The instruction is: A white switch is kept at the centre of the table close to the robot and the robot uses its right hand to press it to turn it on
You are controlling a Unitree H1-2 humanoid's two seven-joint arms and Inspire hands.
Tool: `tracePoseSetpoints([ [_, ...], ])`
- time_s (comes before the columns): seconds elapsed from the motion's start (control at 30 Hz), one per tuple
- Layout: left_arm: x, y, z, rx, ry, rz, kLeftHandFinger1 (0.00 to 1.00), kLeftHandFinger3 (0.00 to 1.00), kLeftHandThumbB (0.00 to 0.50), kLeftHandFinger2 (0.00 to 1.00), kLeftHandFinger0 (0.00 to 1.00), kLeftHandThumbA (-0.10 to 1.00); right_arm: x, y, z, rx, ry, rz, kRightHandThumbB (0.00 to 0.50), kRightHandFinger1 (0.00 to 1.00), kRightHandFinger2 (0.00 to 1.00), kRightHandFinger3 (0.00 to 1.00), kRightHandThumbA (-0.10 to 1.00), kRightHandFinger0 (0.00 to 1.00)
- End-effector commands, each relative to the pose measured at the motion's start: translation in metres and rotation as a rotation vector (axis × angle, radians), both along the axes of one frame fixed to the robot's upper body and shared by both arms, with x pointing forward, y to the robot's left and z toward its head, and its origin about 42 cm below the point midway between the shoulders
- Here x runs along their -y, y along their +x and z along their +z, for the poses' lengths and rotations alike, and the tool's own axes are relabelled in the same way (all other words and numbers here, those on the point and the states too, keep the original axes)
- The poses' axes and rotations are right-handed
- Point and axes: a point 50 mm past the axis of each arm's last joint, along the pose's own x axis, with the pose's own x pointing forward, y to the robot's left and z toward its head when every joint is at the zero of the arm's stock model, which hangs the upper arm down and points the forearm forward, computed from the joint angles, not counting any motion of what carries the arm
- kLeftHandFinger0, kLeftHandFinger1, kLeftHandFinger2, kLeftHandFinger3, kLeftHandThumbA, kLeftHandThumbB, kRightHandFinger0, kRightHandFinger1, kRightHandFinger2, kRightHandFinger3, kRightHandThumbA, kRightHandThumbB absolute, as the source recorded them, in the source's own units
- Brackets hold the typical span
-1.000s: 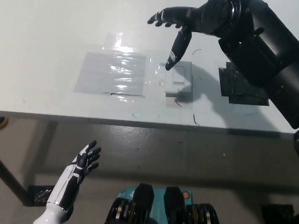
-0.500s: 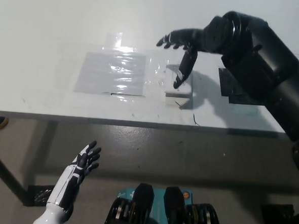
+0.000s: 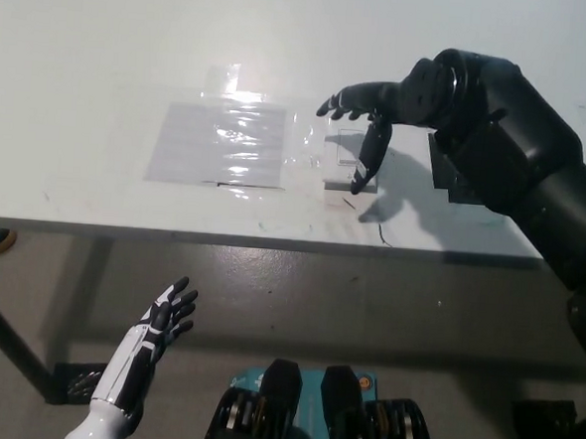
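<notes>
The white switch lies flat on the white table, near the front edge and approx. in the middle of the table. The right hand is above it. The black arm comes in from the right side of the picture and reaches across the table. Most fingers of this hand are spread and point to the left, over the far edge of the switch. One finger points down and toward the front, and its tip is at the lower right part of the switch. It looks like touching, but I cannot tell for sure from this view. The hand holds nothing, fingers are apart.

Just left of the switch there is a clear plastic sheet taped flat on the table, w/ light reflecting on it. The sheet reaches up to the switch, and its right edge seems to overlap the switch a bit. On the right of the switch, partly hidden under the black arm, a dark patch sits on the table.

The left hand rests low at the picture's lower left, in front of the table edge and below it, well apart from the switch. Its fingers are spread and it holds nothing.
</notes>
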Motion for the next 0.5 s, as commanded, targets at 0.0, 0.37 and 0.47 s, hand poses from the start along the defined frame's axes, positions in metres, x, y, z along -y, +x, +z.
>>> tracePoseSetpoints([
  [0.0,0.0,-0.002,0.009,0.037,-0.009,-0.003,1.0,1.0,0.057,1.0,1.0,1.0,-0.007,0.002,0.016,0.074,-0.026,0.047,0.334,1.0,1.0,1.0,1.0,1.0],
  [0.37,0.0,-0.002,0.009,0.032,-0.01,0.006,1.0,1.0,0.042,1.0,1.0,1.0,-0.005,0.001,0.006,0.049,-0.05,0.039,0.322,1.0,1.0,1.0,1.0,1.0],
  [0.47,-0.001,-0.002,0.008,0.032,-0.009,-0.002,1.0,1.0,0.045,1.0,1.0,1.0,-0.005,0.0,0.005,0.034,-0.051,0.025,0.33,1.0,1.0,1.0,1.0,1.0],
])
